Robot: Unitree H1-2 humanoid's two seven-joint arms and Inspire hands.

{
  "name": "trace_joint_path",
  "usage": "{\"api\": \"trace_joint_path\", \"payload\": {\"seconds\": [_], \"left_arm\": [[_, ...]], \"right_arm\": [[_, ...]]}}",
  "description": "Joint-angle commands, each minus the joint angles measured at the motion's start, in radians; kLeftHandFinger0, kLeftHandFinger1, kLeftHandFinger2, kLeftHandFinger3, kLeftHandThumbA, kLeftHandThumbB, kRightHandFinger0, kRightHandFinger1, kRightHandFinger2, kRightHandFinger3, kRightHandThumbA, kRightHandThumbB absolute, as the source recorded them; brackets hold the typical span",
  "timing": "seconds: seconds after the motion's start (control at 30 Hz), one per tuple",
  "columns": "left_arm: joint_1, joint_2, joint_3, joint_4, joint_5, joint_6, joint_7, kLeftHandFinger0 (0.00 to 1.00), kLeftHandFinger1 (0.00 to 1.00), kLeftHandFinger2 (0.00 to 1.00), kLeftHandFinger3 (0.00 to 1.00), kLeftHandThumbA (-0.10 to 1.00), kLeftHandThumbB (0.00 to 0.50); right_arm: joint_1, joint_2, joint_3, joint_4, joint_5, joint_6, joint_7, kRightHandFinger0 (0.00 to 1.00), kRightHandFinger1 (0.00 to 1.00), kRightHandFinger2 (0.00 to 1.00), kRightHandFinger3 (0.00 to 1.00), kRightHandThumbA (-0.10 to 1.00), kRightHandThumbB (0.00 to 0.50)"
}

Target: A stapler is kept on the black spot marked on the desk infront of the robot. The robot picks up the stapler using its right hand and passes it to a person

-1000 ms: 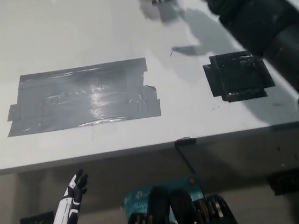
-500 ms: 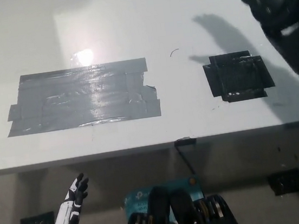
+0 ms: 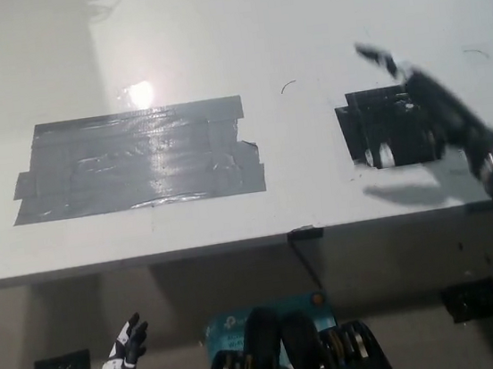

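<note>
No stapler shows anywhere in the head view. My black right hand hovers over the black taped spot at the right of the white desk, and it is open with its fingers spread and nothing in it. The hand and forearm cover the spot's right part. My white left hand rests below the desk's front edge at the lower left, fingers apart and holding nothing.
A wide grey tape patch lies on the left half of the desk. The desk's front edge runs across the picture's middle, with floor below it. A lamp glare sits above the grey patch.
My right arm has drawn back from the far top of the desk to above the black spot. The person's hand seen at the top edge has gone. My left hand has sunk slightly.
</note>
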Motion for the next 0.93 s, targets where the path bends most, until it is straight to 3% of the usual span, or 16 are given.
{"api": "trace_joint_path", "payload": {"seconds": [0.0,0.07,0.13,0.17,0.27,0.37,0.4,0.5,0.6,0.73,0.9], "left_arm": [[0.066,-0.003,-0.038,-0.025,0.050,-0.043,0.011,1.00,1.00,1.00,1.00,1.00,0.500],[0.058,-0.002,-0.038,-0.021,0.053,-0.042,0.013,1.00,1.00,1.00,1.00,1.00,0.500],[0.039,0.002,-0.036,-0.017,0.057,-0.040,0.016,1.00,1.00,1.00,1.00,1.00,0.500],[0.026,0.003,-0.034,-0.017,0.055,-0.036,0.016,1.00,1.00,1.00,1.00,1.00,0.500],[-0.009,0.007,-0.023,-0.015,0.042,-0.027,0.016,1.00,1.00,1.00,1.00,1.00,0.500],[-0.023,0.008,-0.021,-0.010,0.042,-0.025,0.017,1.00,1.00,1.00,1.00,1.00,0.500],[-0.029,0.008,-0.020,-0.009,0.040,-0.024,0.016,1.00,1.00,1.00,1.00,1.00,0.500],[-0.025,0.010,-0.020,-0.013,0.041,-0.021,0.014,1.00,1.00,1.00,1.00,1.00,0.500],[-0.014,0.012,-0.021,-0.025,0.040,-0.018,0.009,1.00,1.00,1.00,1.00,1.00,0.500],[-0.006,0.011,-0.023,-0.031,0.040,-0.019,0.007,1.00,1.00,1.00,1.00,1.00,0.500],[-0.010,0.007,-0.022,-0.036,0.028,-0.015,0.003,1.00,1.00,1.00,1.00,1.00,0.500]], "right_arm": [[0.395,-0.175,-0.287,-0.944,0.435,-0.030,-0.085,1.00,1.00,1.00,1.00,0.95,0.313],[0.452,-0.123,-0.252,-0.944,0.413,-0.064,-0.092,1.00,1.00,1.00,1.00,0.95,0.303],[0.501,-0.059,-0.213,-0.943,0.397,-0.077,-0.101,1.00,1.00,1.00,1.00,0.97,0.338],[0.510,-0.036,-0.198,-0.932,0.388,-0.093,-0.099,1.00,1.00,1.00,1.00,0.98,0.320],[0.533,0.041,-0.158,-0.890,0.375,-0.136,-0.095,1.00,1.00,1.00,1.00,1.00,0.327],[0.556,0.077,-0.146,-0.863,0.380,-0.161,-0.091,1.00,1.00,1.00,1.00,1.00,0.341],[0.582,0.102,-0.141,-0.808,0.380,-0.208,-0.082,1.00,1.00,1.00,1.00,1.00,0.305],[0.637,0.152,-0.148,-0.718,0.389,-0.256,-0.070,1.00,1.00,1.00,1.00,0.99,0.308],[0.693,0.216,-0.175,-0.538,0.382,-0.291,-0.049,1.00,1.00,1.00,1.00,0.97,0.241],[0.700,0.263,-0.208,-0.325,0.370,-0.308,-0.019,1.00,1.00,1.00,1.00,0.97,0.209],[0.653,0.293,-0.238,-0.103,0.338,-0.312,-0.007,1.00,1.00,1.00,1.00,0.91,0.235]]}}
